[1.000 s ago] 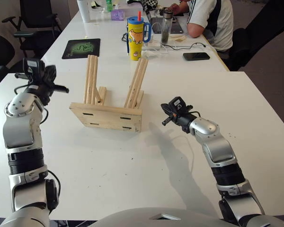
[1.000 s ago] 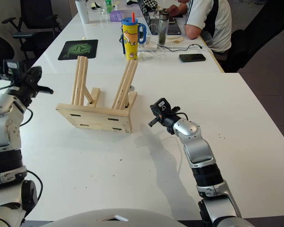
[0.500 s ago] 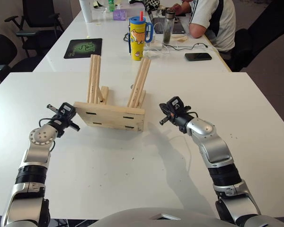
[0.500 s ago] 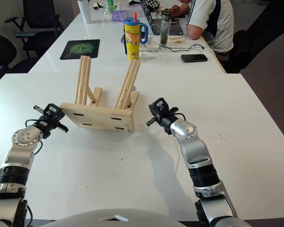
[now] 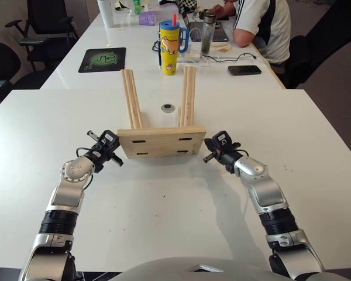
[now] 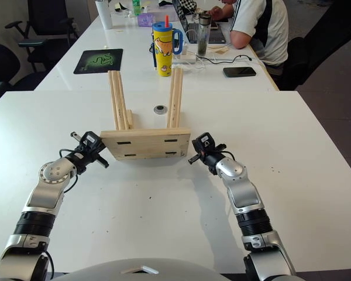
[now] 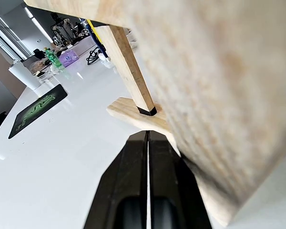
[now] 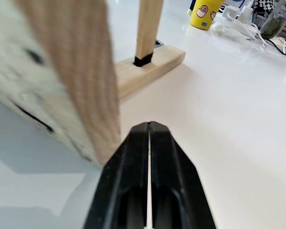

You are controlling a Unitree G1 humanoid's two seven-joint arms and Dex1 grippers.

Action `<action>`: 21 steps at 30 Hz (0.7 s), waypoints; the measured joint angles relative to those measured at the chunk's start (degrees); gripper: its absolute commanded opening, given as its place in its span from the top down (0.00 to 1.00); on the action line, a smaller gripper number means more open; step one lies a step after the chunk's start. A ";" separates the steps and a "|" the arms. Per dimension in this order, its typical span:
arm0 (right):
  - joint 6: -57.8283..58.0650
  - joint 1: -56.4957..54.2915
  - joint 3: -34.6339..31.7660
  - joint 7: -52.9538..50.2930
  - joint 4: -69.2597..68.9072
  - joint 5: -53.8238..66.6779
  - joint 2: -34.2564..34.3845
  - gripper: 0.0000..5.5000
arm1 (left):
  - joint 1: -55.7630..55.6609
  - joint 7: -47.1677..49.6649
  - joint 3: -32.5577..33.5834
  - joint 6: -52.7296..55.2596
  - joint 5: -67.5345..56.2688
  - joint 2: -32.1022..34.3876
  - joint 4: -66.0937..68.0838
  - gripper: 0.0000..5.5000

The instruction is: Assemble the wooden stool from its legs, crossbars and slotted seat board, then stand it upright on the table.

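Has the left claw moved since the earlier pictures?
Yes. The left claw came down, away from the green-and-black mouse mat, to the left end of the pale wooden seat board.

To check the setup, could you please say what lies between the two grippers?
The slotted seat board, on edge, between left gripper and right gripper; the left eye view shows it.

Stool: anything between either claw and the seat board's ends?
Nothing visible. The left claw sits just off the left end of the seat board and the right claw just off its right end, both shut. A small round object lies behind the board, between the legs, out of the way.
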 measured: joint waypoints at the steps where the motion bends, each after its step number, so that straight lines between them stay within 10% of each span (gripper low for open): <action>1: -0.21 -0.02 0.21 -0.05 0.26 -0.06 0.11 1.00 | 0.15 0.30 -0.10 0.35 0.02 -0.20 0.00 1.00; 21: -8.52 -6.66 -1.00 -0.02 19.55 -0.26 1.94 1.00 | 3.91 5.11 -0.94 15.14 0.94 -4.70 -1.63 1.00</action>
